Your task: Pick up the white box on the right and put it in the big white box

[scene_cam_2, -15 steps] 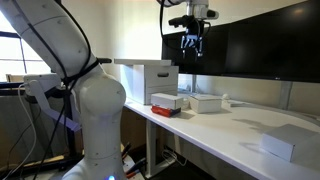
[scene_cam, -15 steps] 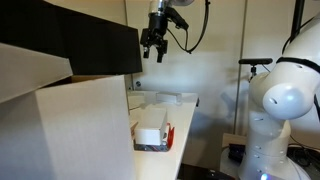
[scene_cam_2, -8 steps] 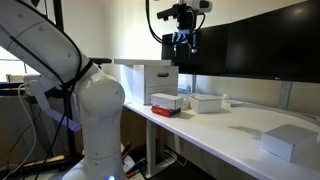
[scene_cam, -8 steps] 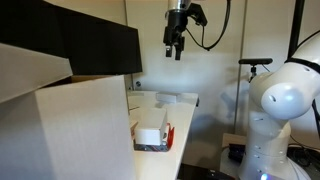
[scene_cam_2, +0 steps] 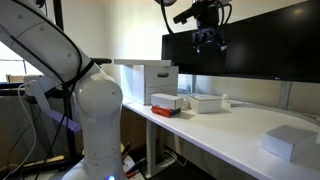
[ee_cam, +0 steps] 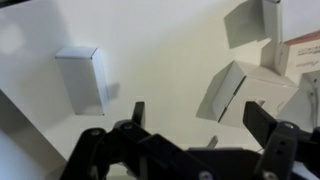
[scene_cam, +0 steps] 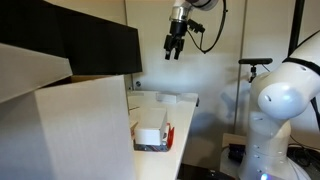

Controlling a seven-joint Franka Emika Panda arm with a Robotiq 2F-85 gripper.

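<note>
The white box (scene_cam_2: 290, 142) lies flat and alone on the right end of the long white table (scene_cam_2: 235, 130); in the wrist view the same white box (ee_cam: 82, 78) is at the left. The big white box (scene_cam: 70, 130) fills the left foreground of an exterior view, and the same big white box (scene_cam_2: 150, 80) stands at the table's far end. My gripper (scene_cam_2: 207, 40) hangs high above the table, open and empty, well left of the white box. It also shows in an exterior view as the gripper (scene_cam: 175, 47), and in the wrist view as the gripper (ee_cam: 200, 125).
A white block in a red-edged dark tray (scene_cam_2: 165, 102) and another flat white box (scene_cam_2: 205, 102) sit mid-table, between the big box and my gripper's ground track. Dark monitor panels (scene_cam_2: 260, 45) line the wall behind. My own white arm (scene_cam: 285, 100) stands beside the table.
My gripper has travelled along the table, away from the big white box and toward the end with the white box, staying high and open.
</note>
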